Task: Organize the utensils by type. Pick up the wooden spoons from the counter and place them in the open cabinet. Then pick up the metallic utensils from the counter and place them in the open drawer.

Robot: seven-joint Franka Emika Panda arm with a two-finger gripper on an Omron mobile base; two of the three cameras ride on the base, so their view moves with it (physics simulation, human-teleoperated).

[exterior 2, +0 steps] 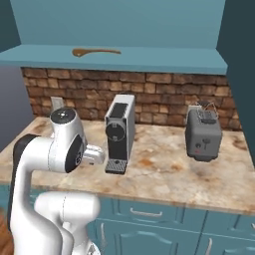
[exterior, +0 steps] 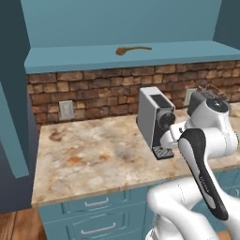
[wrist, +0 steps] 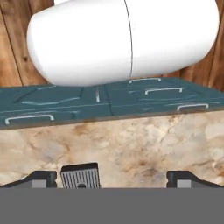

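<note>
Wooden spoon lies flat on the open cabinet's shelf at upper centre, apparently already put away. Gripper hangs spread and empty over the tabletop, likely freed to seek another utensil.

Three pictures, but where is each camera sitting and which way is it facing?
Left base view: behind the arm on its left, looking forward and down at the counter, coffee machine and a wooden spoon on the cabinet shelf; the white arm rises lower right.
Right base view: behind on the right, same counter, plus a toaster; the arm rises lower left.
Hand view: on the hand, looking down at stone and teal drawer fronts; the open pincer tips stand at the bottom.
Both base views share spoon, machine and brick wall.
</note>
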